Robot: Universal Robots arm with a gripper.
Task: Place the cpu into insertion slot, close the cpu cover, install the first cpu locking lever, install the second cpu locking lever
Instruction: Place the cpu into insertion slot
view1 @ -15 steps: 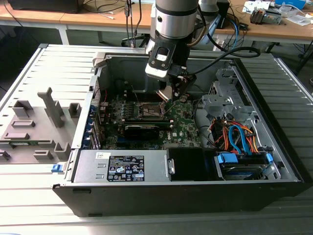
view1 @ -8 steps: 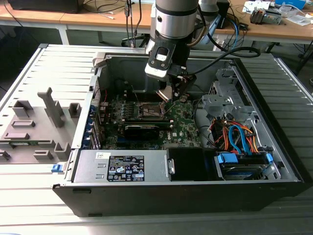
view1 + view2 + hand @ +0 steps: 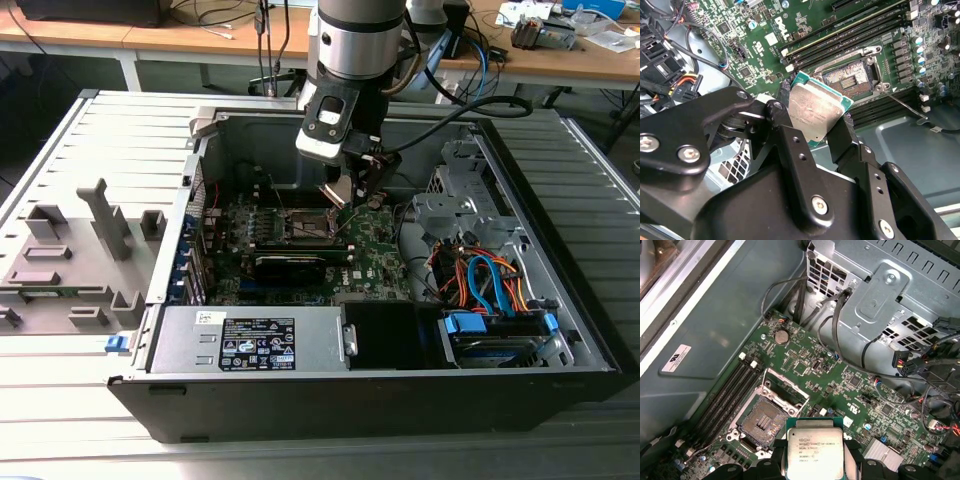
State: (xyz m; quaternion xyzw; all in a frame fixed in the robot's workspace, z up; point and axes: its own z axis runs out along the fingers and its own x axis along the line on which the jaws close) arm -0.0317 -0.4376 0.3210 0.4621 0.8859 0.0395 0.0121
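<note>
Motherboard (image 3: 840,385), cables (image 3: 836,335); cpu (image 3: 814,452) in pincer (image 3: 814,462) near slot (image 3: 762,422)

Diffuse overhead room light, no hard shadows: grey counter (image 3: 80,400) bright in the exterior view, computer case (image 3: 400,400) interior dimmer and darkest by its near wall, mild mottled sheen on the cpu (image 3: 812,112) face in the second wrist view.

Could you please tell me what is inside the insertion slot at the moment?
Nothing sits in the insertion slot: its bare contact field shows. The cpu is clamped in the gripper, apart from the slot, and in the second wrist view it hides one corner of the slot's rim.
</note>
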